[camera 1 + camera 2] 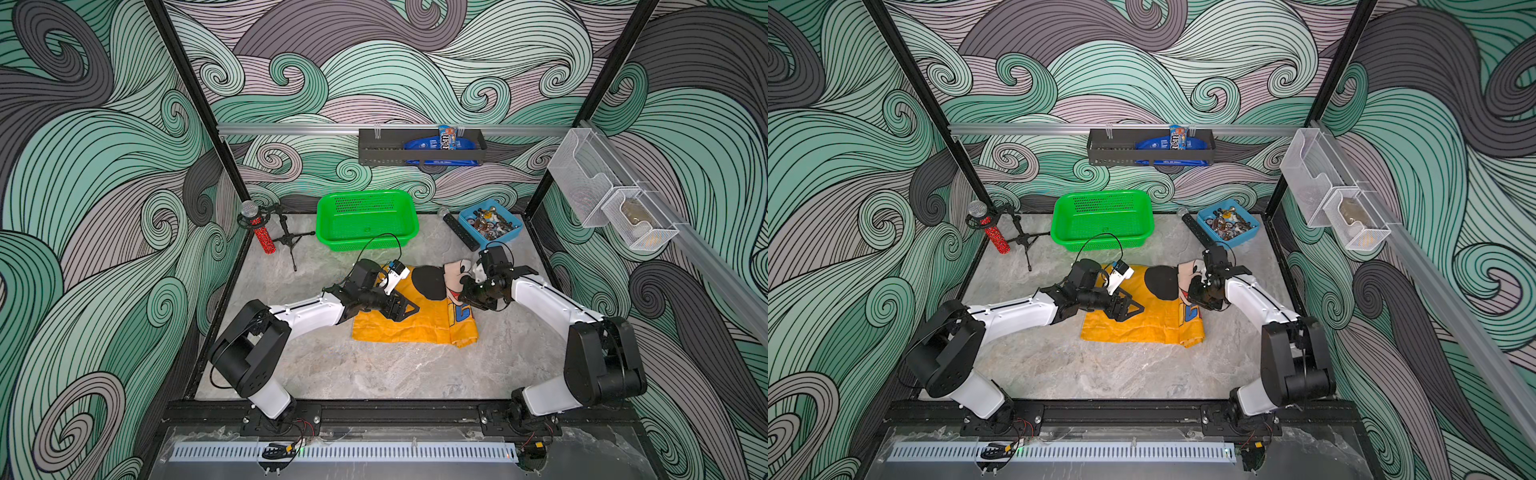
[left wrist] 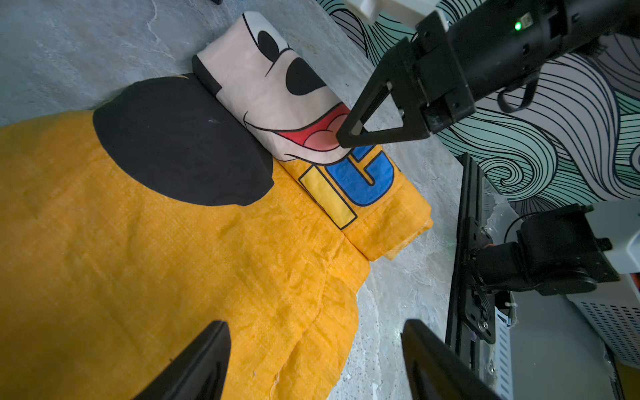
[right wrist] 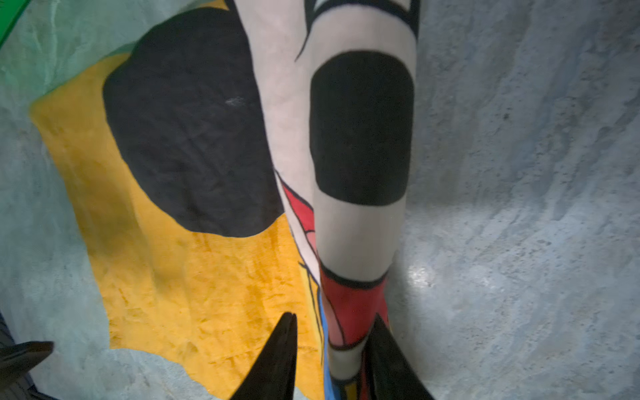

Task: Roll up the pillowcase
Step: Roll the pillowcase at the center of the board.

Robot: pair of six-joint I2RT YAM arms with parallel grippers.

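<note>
while left claw gapes wide over pillowcase, right claw narrowly straddles its roll, green basket behind.

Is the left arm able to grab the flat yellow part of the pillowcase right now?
Probably yes. The left end effector hangs open just above the flat yellow part of the pillowcase, with nothing in between.

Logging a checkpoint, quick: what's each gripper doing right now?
Left gripper: open, empty, above the pillowcase.
Right gripper: jaws astride the pillowcase's rolled edge; grip cannot be told.
</note>
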